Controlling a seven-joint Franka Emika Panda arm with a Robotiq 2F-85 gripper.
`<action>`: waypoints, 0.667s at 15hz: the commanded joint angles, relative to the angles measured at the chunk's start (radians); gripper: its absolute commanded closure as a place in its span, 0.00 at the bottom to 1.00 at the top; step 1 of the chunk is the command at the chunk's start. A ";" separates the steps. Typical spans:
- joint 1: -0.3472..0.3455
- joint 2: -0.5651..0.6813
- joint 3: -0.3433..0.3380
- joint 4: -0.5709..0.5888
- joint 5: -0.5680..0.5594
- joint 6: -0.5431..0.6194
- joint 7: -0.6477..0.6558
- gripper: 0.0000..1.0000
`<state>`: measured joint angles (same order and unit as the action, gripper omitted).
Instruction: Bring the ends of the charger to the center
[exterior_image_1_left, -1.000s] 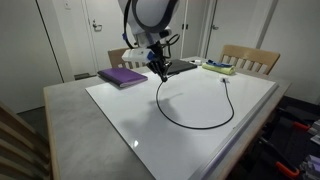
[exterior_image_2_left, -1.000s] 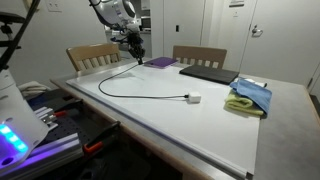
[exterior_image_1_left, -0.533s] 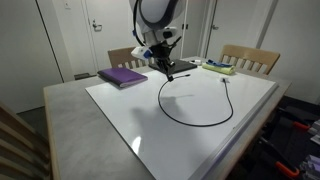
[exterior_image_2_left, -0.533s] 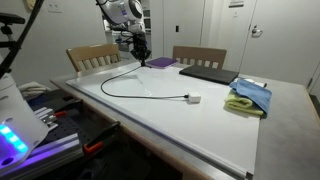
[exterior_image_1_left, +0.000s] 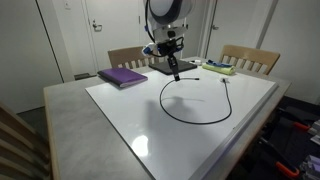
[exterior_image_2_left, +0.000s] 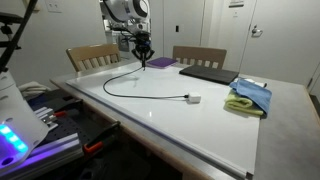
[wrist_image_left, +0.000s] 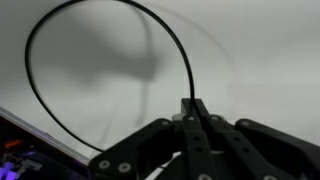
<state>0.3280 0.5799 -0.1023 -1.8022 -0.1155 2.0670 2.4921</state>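
Your gripper (exterior_image_1_left: 174, 72) is pinched shut on 1 end of the charger (exterior_image_1_left: 195, 122). In the wrist view the 2 fingers (wrist_image_left: 193, 105) meet at their tips, and the thin black cable (wrist_image_left: 35, 50) comes straight out from between them. The plug tip itself sticks out past the fingers on a short bit of cable.

In an exterior view the gripper (exterior_image_2_left: 143, 62) hangs over the far part of the white board (exterior_image_2_left: 200, 125), just in front of the purple book (exterior_image_2_left: 160, 62). From there the charger (exterior_image_2_left: 150, 96) drops to the board, curves out in a wide open loop and runs back across the surface.

The free end (exterior_image_2_left: 194, 98) lies flat on the board, well apart from the gripper, on the side nearer the laptop (exterior_image_2_left: 205, 72) and the blue and green cloth (exterior_image_2_left: 250, 97). In the other exterior picture that free end (exterior_image_1_left: 224, 82) rests toward the board's far edge, with the loop bulging out over the middle of the board (exterior_image_1_left: 120, 115). So 1 end is in your grip near the far edge and 1 end sits loose; neither is at the middle.

In the wrist view the loop arches up and around to the left over bare white surface, with a soft blurred shadow beside it.

The book (exterior_image_1_left: 123, 76) lies partly on the board, across its far edge. 2 wooden chairs (exterior_image_1_left: 250, 58) stand behind the table.
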 joint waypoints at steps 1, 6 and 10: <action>-0.050 -0.094 0.023 -0.135 0.057 0.066 0.110 0.99; 0.077 -0.145 -0.171 -0.274 0.243 0.193 0.116 0.99; 0.191 -0.141 -0.312 -0.359 0.434 0.305 0.112 0.99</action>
<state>0.4460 0.4697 -0.3405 -2.0732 0.2131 2.2892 2.6038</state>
